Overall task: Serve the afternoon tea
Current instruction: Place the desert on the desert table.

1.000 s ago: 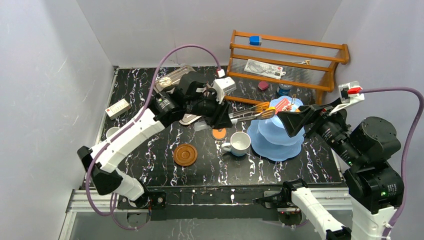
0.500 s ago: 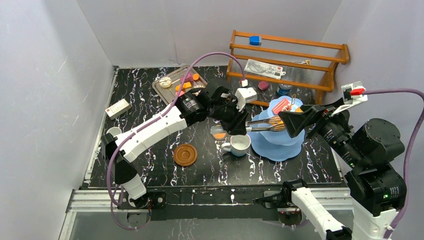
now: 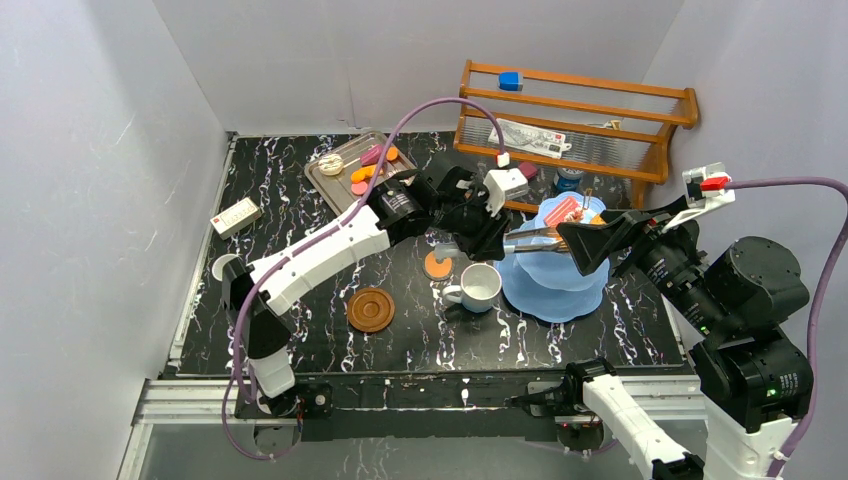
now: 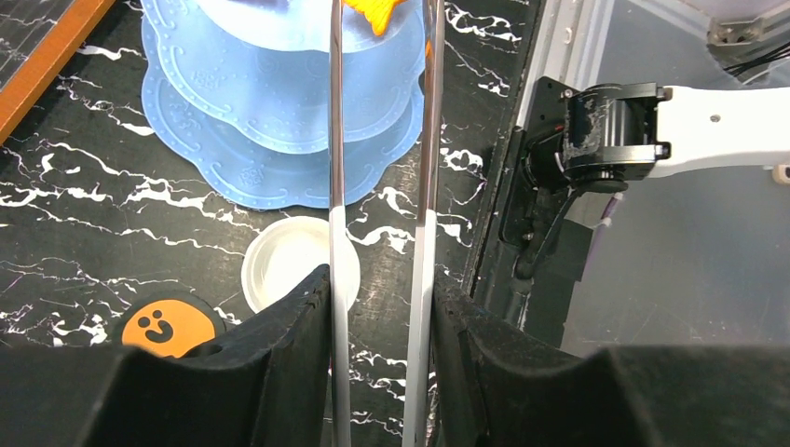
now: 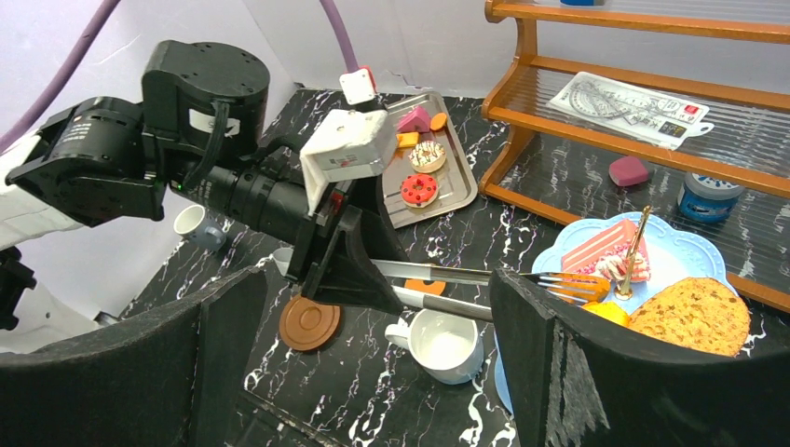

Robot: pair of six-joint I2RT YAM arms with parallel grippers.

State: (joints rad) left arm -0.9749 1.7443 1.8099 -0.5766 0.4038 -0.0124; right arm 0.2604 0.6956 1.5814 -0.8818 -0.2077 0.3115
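Note:
My left gripper [image 3: 498,238] [image 4: 380,284] is shut on the metal tongs [image 3: 535,238] [image 4: 334,140] [image 5: 438,273]. Their orange tips [image 5: 578,289] reach over the top tier of the light-blue stand [image 3: 553,285] [image 4: 270,102] [image 5: 559,261]. That tier holds a pink cake [image 5: 601,250], a cookie [image 5: 694,317] and an orange pastry [image 5: 610,312]. Whether the tips grip anything I cannot tell. A white mug [image 3: 480,287] [image 4: 293,261] [image 5: 445,346] stands beside the stand. A bare brown saucer [image 3: 371,309] [image 5: 310,323] lies to its left. My right gripper [image 3: 585,245] [image 5: 377,307] hangs open by the top tier.
The silver tray [image 3: 322,182] [image 5: 458,177] at the back holds several pastries. An orange smiling cookie [image 3: 437,266] [image 4: 168,326] lies on the table. A white mug [image 3: 225,265] [image 5: 194,222] stands far left. A wooden rack [image 3: 575,120] fills the back right.
My left arm has moved a little right and down with the tongs. The right arm has stayed still.

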